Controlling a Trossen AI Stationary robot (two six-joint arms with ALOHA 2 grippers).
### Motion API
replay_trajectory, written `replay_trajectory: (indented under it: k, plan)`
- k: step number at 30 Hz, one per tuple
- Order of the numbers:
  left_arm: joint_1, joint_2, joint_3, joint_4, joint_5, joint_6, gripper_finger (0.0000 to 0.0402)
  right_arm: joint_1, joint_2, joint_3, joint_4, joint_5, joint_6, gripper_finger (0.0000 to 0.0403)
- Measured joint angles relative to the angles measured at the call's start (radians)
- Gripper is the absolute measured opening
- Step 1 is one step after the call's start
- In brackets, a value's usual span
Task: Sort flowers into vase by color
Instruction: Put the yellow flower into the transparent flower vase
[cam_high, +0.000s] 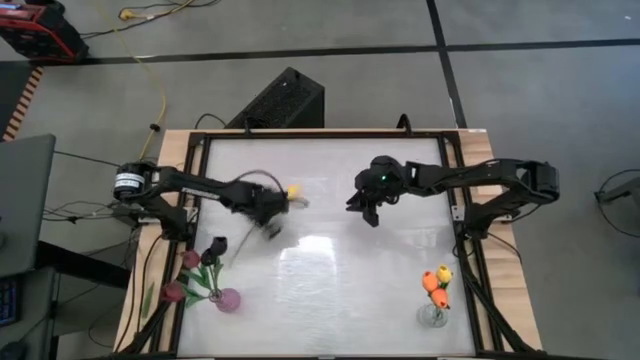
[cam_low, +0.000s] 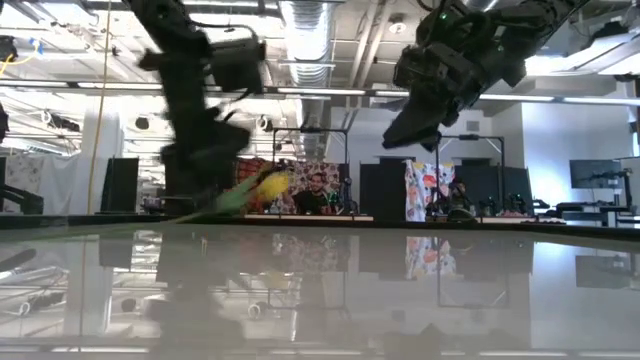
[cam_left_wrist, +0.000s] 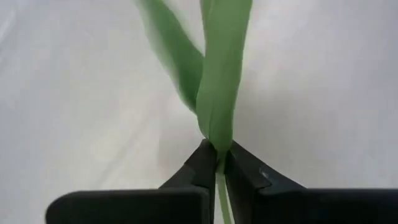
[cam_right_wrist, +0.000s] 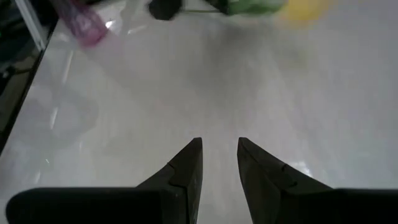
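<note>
My left gripper (cam_high: 268, 208) is over the table's left half and is shut on a yellow tulip. Its yellow head (cam_high: 294, 190) points toward the table's middle, and it also shows in the low view (cam_low: 272, 183). Its green leaves (cam_left_wrist: 217, 81) stretch out ahead of the fingers. My right gripper (cam_high: 368, 207) hangs open and empty over the table's middle (cam_right_wrist: 219, 158). A pink vase (cam_high: 228, 299) at the near left holds dark maroon tulips (cam_high: 190, 260). A clear vase (cam_high: 432, 316) at the near right holds orange and yellow tulips (cam_high: 436, 280). My left gripper pinches the tulip's thin green stem (cam_left_wrist: 218, 151) between its two fingers (cam_left_wrist: 198, 167), just where the leaves spring from it. The fingers lie across the stem. In the low view the tulip is off the table, lying about level with its head toward the right gripper.
A black frame (cam_high: 300, 135) runs round the white tabletop. A black box (cam_high: 283, 100) stands on the floor behind the far edge. People and equipment show in the room beyond the table (cam_low: 318, 190). The tabletop between the two vases (cam_high: 330, 290) is bare.
</note>
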Motion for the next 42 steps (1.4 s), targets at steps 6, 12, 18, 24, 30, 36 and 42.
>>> replay_trajectory:
  k: [6, 12, 18, 24, 30, 36, 42]
  plan:
    - [0.060, -0.018, 0.118, 0.251, -0.010, 0.210, 0.0002, -0.049, -0.085, 0.000, 0.012, 0.001, -0.005, 0.0127]
    - [0.089, -0.029, 0.186, 0.624, 0.250, 0.401, 0.0001, -0.026, -0.109, 0.000, 0.071, 0.002, -0.066, 0.0127]
    - [0.091, -0.030, 0.190, 0.898, 0.477, 0.413, 0.0001, 0.015, -0.101, 0.000, 0.177, 0.003, -0.130, 0.0127]
    - [0.090, -0.030, 0.190, 0.949, 0.521, 0.413, 0.0000, 0.033, -0.101, 0.000, 0.237, 0.003, -0.165, 0.0127]
    - [0.090, -0.030, 0.190, 0.985, 0.520, 0.434, 0.0000, 0.033, -0.101, 0.000, 0.266, 0.003, -0.191, 0.0127]
    - [0.089, -0.030, 0.190, 0.999, 0.522, 0.430, 0.0000, 0.033, -0.101, 0.000, 0.300, 0.007, -0.194, 0.0127]
    - [0.088, -0.030, 0.190, 1.026, 0.535, 0.426, 0.0000, 0.033, -0.101, 0.000, 0.321, 0.006, -0.191, 0.0127]
